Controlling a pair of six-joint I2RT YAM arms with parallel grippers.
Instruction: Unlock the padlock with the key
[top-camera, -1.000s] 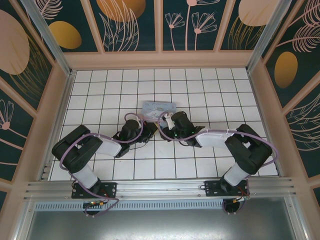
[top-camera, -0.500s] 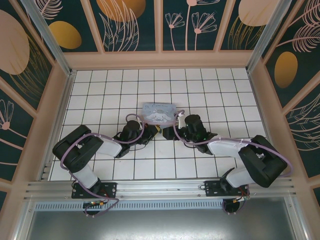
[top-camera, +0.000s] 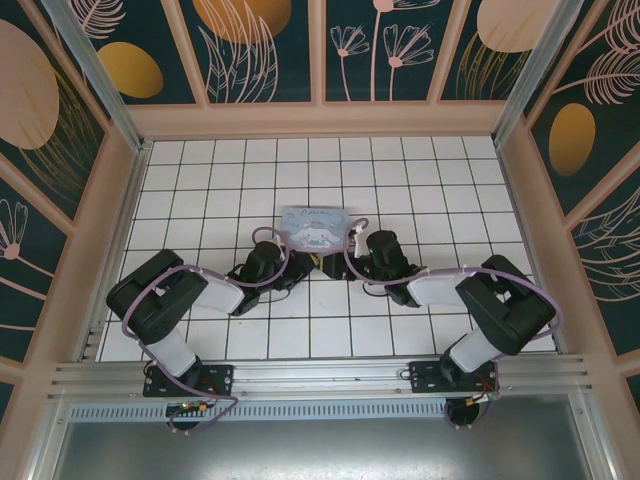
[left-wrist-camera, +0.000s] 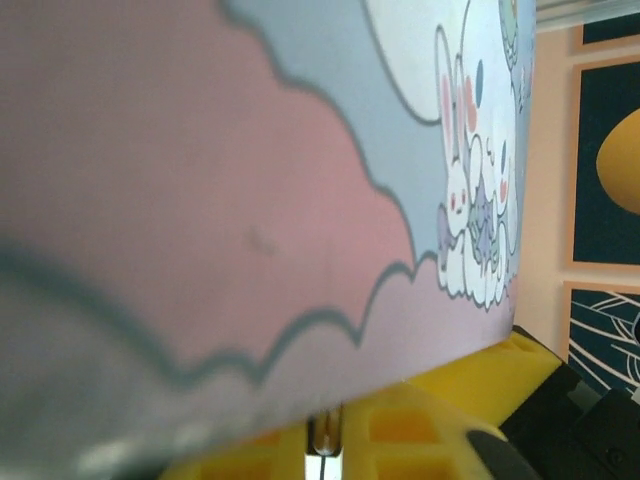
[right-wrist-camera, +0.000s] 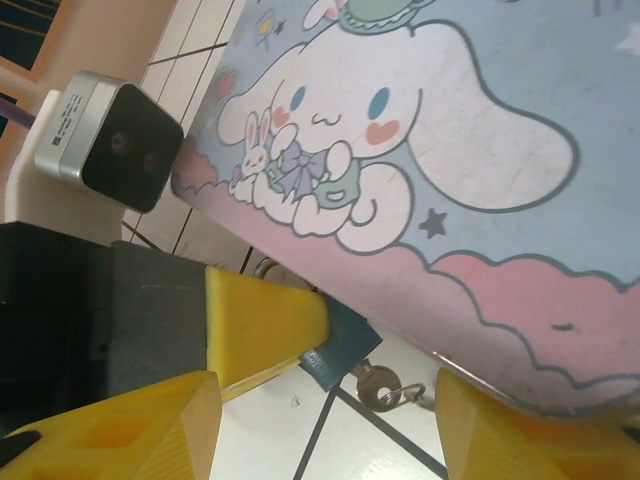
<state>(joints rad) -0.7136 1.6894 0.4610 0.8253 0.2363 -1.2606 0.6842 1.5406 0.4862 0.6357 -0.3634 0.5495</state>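
In the right wrist view the teal padlock (right-wrist-camera: 347, 343) is held over the white tiles by my left gripper, against the edge of the cartoon tin box (right-wrist-camera: 450, 170). The small dark key (right-wrist-camera: 379, 386) sticks out of the padlock's bottom end, with a ring on its bow. A yellow finger (right-wrist-camera: 262, 330) of my left gripper (top-camera: 303, 262) covers the padlock's upper part, and a bit of shackle shows behind it. In the left wrist view the left gripper (left-wrist-camera: 325, 442) is pinched on a thin metal piece. My right gripper (right-wrist-camera: 330, 440) is open, its fingers wide on either side of the key.
The pale blue tin box (top-camera: 315, 225) lies just beyond both grippers, and the left wrist camera looks at it from very close (left-wrist-camera: 250, 180). White tiled floor (top-camera: 400, 170) stretches around, bounded by peach walls. Purple cables run along both arms.
The right gripper has drawn back slightly to the right of the padlock, and its elbow swung out and partly back. The tin box shifted a little nearer. The left arm held still.
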